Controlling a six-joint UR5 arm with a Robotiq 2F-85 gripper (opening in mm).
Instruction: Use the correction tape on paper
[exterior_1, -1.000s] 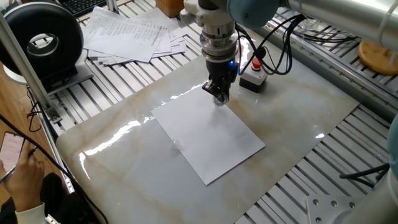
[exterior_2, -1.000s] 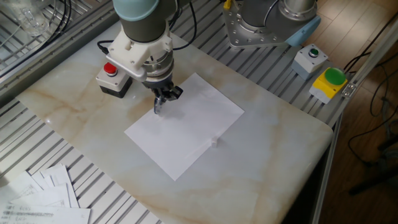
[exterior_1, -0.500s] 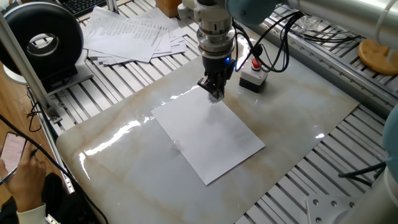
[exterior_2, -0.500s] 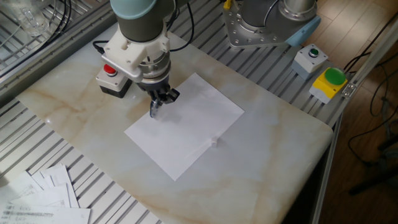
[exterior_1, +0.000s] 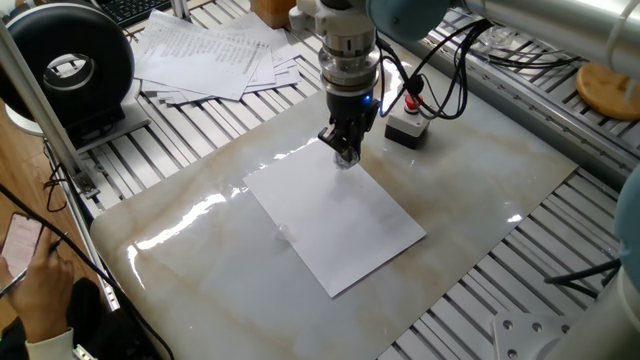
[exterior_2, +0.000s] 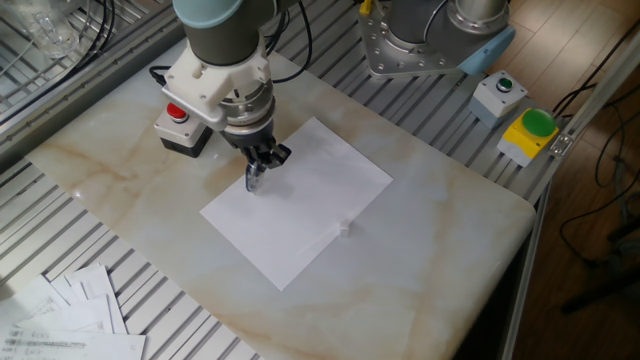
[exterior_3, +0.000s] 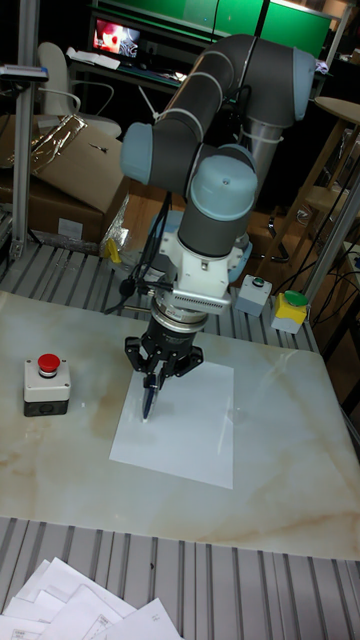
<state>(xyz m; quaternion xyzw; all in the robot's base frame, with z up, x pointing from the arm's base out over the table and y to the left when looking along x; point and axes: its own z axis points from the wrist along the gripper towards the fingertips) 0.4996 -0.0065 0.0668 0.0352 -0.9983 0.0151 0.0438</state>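
- The gripper (exterior_1: 345, 155) points straight down over the paper (exterior_1: 335, 222), its fingers pinched narrow on the correction tape (exterior_3: 150, 399) — a slim dark piece hanging from the fingertips.
- In the tall fixed view the tape's lower tip meets the sheet just inside the edge nearest the red-button box (exterior_3: 46, 384); whether it truly presses on the sheet cannot be told.
- The paper lies flat and skewed on the marble board (exterior_2: 440, 250), all four corners showing, none curled.
- Bare board lies on every side of the sheet — widest toward the board's rounded corner in the other fixed view.
- The red-button box stands on the board near the gripper, apart from the paper's edge.
- A fanned pile of printed sheets (exterior_1: 210, 55) lies off the board on the slatted table (exterior_1: 180, 160), well apart from the paper.
- A grey box with a green button (exterior_2: 498, 93) and a yellow one (exterior_2: 530, 135) sit by the board's far edge, well apart from the gripper.
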